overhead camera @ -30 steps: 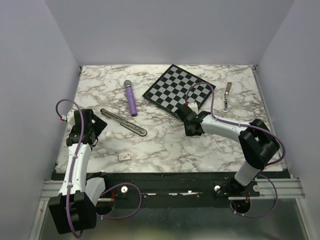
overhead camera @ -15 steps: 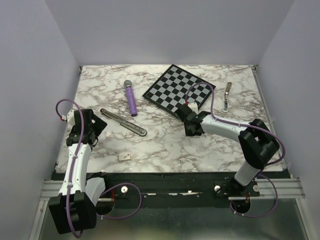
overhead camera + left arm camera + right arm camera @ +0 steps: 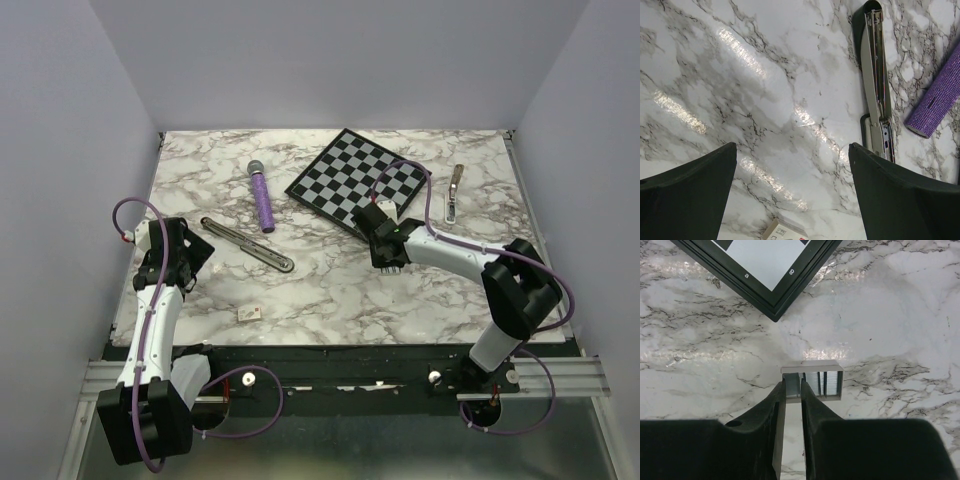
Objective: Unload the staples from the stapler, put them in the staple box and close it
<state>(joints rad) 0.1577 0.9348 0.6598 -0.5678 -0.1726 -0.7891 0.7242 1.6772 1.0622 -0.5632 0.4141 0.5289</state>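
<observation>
- So far, the stapler (image 3: 876,85) lies swung open at the upper right of my left wrist view, just beside the purple cylinder (image 3: 935,100). I cannot tell whether its channel holds staples.
- My left gripper (image 3: 792,170) is spread wide and holds nothing.
- My right gripper (image 3: 792,390) has its fingers nearly together astride the left end of a small open box (image 3: 812,369), but I cannot tell if they grip it.
- That box holds staple strips (image 3: 830,384), so I judge the unloading well along.
</observation>
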